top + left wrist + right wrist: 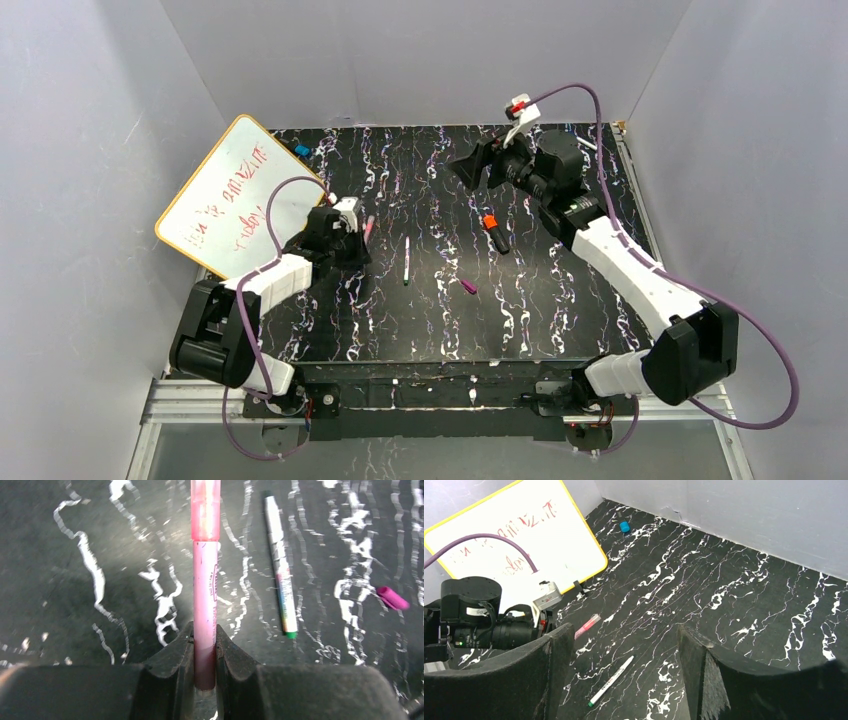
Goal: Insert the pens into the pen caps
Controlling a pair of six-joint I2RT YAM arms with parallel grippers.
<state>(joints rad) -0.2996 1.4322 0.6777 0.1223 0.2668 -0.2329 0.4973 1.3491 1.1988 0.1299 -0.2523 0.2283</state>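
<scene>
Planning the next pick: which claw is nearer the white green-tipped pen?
Left. The left claw, shut on the pink pen, sits just left of the white pen. The right claw, open, hovers farther off, toward the back right.

Black counter [560,300] veined with white marbling. Also in view: a translucent pink pen [205,605], a whitish pen [279,570] with a green tip, a magenta cap [392,598], a black pen [496,240] with an orange end — and a yellow-rimmed whiteboard [225,185] bearing red scribble.
</scene>
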